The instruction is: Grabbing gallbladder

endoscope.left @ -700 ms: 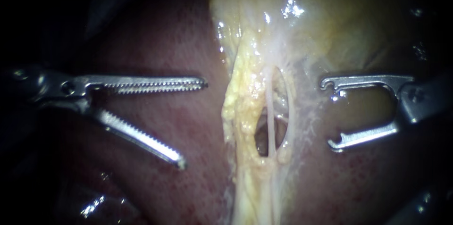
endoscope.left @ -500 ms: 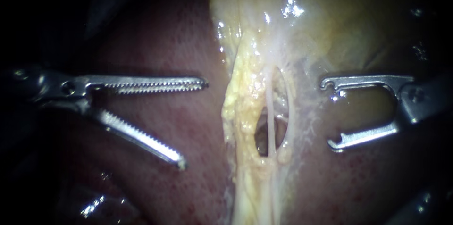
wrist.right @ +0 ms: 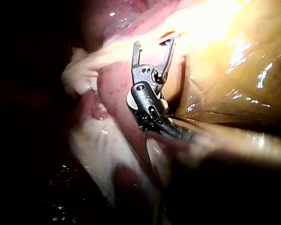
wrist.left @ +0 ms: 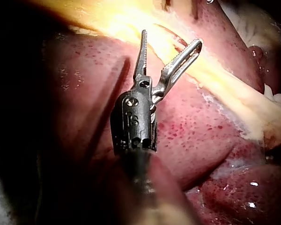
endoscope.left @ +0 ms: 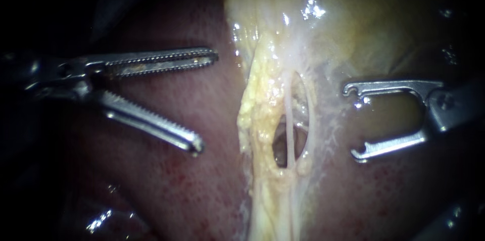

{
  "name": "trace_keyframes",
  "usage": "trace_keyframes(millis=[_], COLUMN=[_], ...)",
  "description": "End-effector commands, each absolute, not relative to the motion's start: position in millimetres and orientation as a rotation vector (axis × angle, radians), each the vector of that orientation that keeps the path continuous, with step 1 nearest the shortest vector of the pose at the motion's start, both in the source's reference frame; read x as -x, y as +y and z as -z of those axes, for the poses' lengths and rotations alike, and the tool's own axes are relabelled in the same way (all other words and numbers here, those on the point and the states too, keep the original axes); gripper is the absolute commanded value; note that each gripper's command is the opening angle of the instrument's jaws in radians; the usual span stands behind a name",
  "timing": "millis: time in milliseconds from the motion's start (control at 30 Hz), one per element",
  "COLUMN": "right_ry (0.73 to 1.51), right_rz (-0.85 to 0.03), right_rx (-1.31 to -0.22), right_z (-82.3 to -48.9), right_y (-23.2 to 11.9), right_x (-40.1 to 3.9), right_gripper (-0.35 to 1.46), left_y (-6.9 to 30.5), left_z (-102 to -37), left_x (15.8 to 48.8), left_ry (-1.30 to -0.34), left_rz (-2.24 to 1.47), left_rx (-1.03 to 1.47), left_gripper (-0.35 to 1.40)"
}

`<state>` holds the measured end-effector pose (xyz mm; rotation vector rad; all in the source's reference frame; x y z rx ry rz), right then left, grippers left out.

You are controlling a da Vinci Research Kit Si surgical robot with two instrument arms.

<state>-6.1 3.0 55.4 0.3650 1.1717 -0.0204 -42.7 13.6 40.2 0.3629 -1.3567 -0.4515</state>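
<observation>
the end effector of our left instrument (endoscope.left: 208, 101) stands open, its two toothed jaws spread wide with nothing between them. it hovers over the liver (endoscope.left: 166, 195), tips near the yellow fatty ridge (endoscope.left: 255, 104) but apart from it. in the left wrist view it points at that yellow band and touches nothing we can make out. the end effector of our right instrument (endoscope.left: 352, 122) is open too, its hooked jaws empty, on the far side of the ridge. between the two, thin pale tubes (endoscope.left: 290, 125) cross a small window in the tissue. the gallbladder (endoscope.left: 364, 29), tan and glistening, lies above and beyond the ridge, nearer the right instrument, ungrasped. we judge the step to be the approach, with no hold taken yet. the next move calls for carrying the left jaws to the near edge of the ridge, clear of the tubes, then closing on a fold.
</observation>
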Motion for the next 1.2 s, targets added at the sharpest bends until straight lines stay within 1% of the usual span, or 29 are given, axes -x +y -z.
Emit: trace_keyframes(millis=[33,233,333,633,833,900,933,967,1033,1067,1100,1200], right_ry=[1.172,1.172,1.171,1.171,1.171,1.171,1.171,1.171,1.171,1.171,1.171,1.17], right_rz=[0.02,0.02,0.015,0.015,0.015,0.015,0.015,0.015,0.016,0.016,0.016,0.011], right_rx=[-0.365,-0.365,-0.368,-0.368,-0.368,-0.368,-0.368,-0.368,-0.368,-0.368,-0.368,-0.372], right_z=[-55.4,-55.4,-55.4,-55.5,-55.5,-55.4,-55.5,-55.5,-55.4,-55.5,-55.5,-55.4], right_y=[3.0,3.0,3.0,3.0,3.0,3.0,3.0,3.0,3.0,3.0,3.0,3.0], right_x=[6.0,6.1,6.1,6.1,6.1,6.1,6.1,6.2,6.2,6.2,6.2,6.3], right_gripper=[0.59,0.59,0.59,0.59,0.59,0.59,0.59,0.59,0.59,0.59,0.59,0.59], left_y=[13.6,13.8,13.7,13.0,12.4,12.5,12.6,12.7,12.8,12.9,12.9,13.0], left_z=[-40.6,-42.5,-43.6,-46.3,-47.1,-47.2,-47.2,-47.3,-47.4,-47.4,-47.4,-47.4], left_x=[43.0,44.5,45.2,45.8,46.2,46.5,46.6,46.8,47.0,47.1,47.2,47.2], left_ry=[-1.348,-1.318,-1.305,-1.273,-1.248,-1.243,-1.241,-1.241,-1.24,-1.239,-1.235,-1.231], left_rz=[0.462,0.491,0.504,0.539,0.571,0.582,0.589,0.59,0.597,0.603,0.608,0.613], left_rx=[-0.365,-0.376,-0.382,-0.405,-0.425,-0.431,-0.432,-0.431,-0.434,-0.437,-0.441,-0.444], left_gripper=[0.66,0.57,0.57,0.46,0.24,0.12,0.1,0.0,-0.08,-0.25,-0.35,-0.35])
